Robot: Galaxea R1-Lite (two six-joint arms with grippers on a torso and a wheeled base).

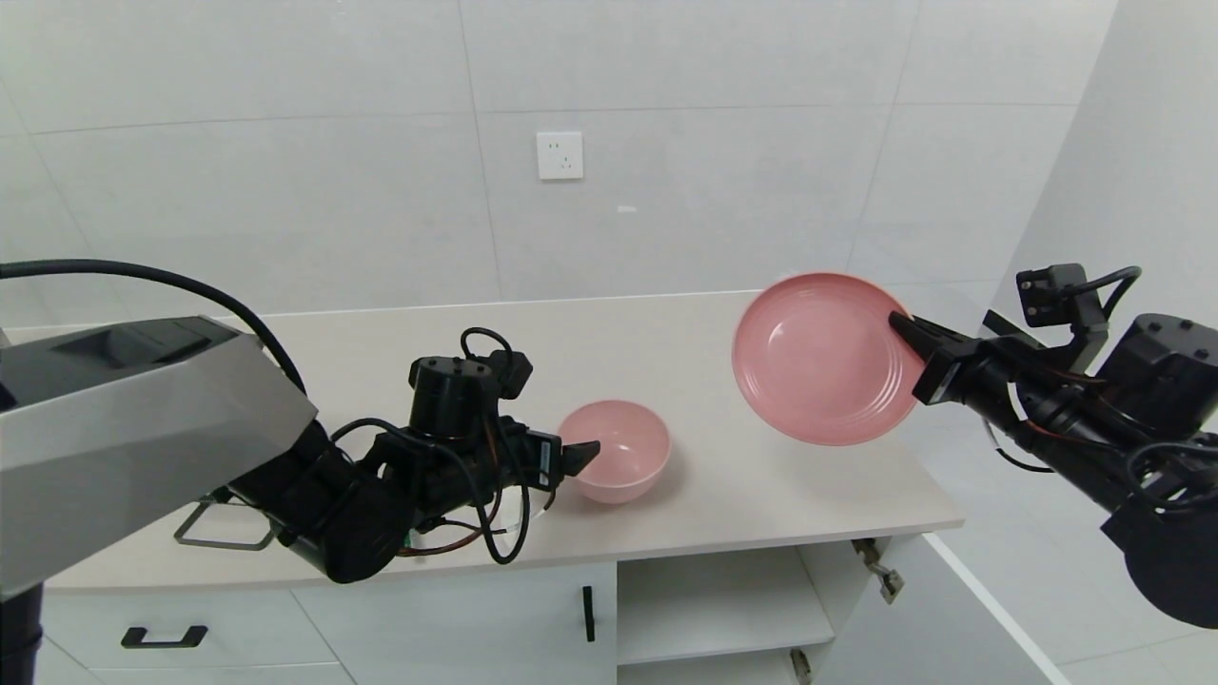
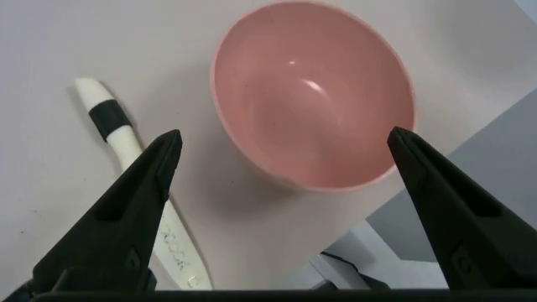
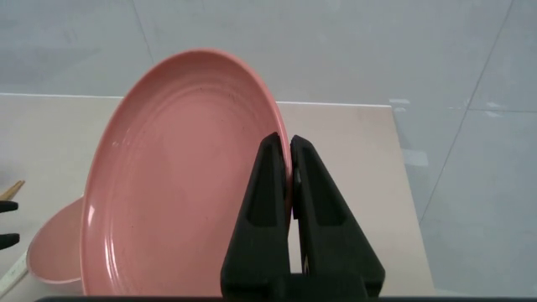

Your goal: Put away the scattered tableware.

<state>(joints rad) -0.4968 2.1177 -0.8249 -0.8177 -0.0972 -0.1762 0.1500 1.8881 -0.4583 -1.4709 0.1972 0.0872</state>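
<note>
Left tool [image 1: 582,455], jaws spread wide, hovers at the bowl [image 1: 617,461] near the bench's [image 1: 381,352] front edge; straddle one wall before closing. Right tool [image 1: 902,323] pinches the tilted plate's [image 1: 818,357] rim, aloft over the bench's right part; move slowly so it doesn't pivot.

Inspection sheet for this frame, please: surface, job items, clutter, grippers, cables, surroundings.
Surface: pale counter above cupboards.
Job's things: pink bowl upright on counter; white utensil lying beside it; pink plate held tilted in the air.
Clutter: metal loop by left arm, unclear.
Grippers: left gripper open over bowl; right gripper shut on plate's rim.
Cables: black cables along both arms.
Surroundings: tiled wall, socket; cupboard door below stands open.
</note>
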